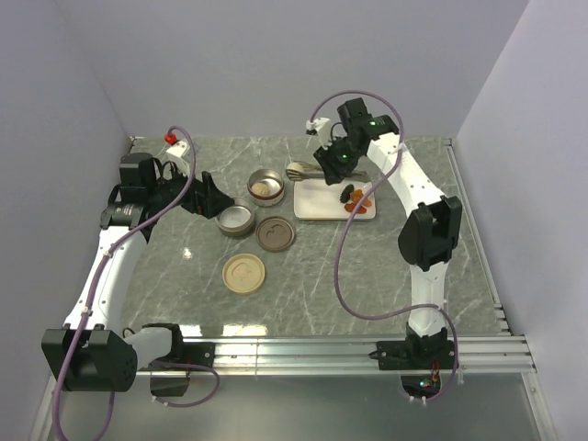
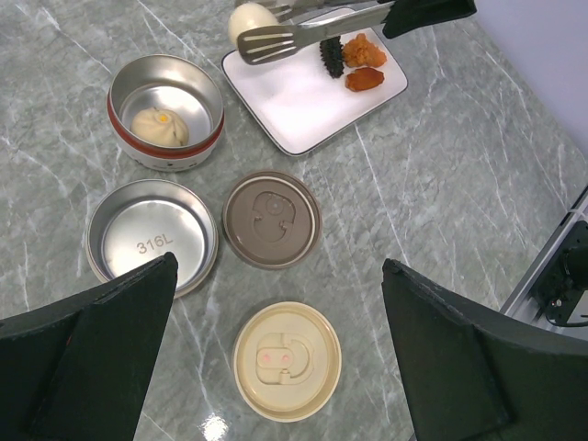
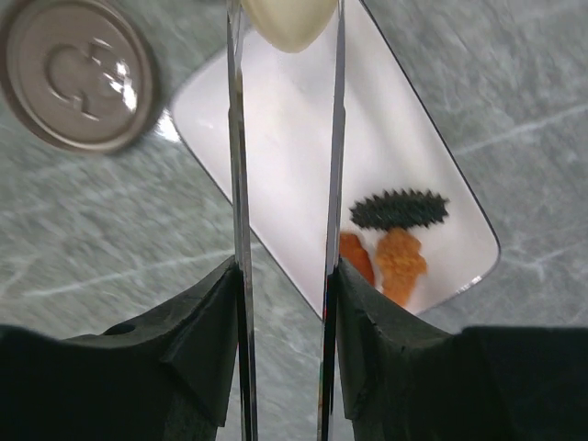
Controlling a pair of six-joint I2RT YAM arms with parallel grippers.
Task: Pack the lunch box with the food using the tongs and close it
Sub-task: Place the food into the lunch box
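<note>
My right gripper is shut on the silver tongs, one finger pressing each arm. A pale cream ball sits between the tong tips at the far end of the white plate. A black lump and two orange chunks lie on the plate's other end. The lunch box's red-banded steel tier holds another cream ball. An empty steel tier stands beside it. My left gripper hangs open above the table near the lids, holding nothing.
A brown round lid and a cream lid lie flat on the marble table in front of the tiers. A metal rail runs along the near edge. Grey walls close in the back and both sides.
</note>
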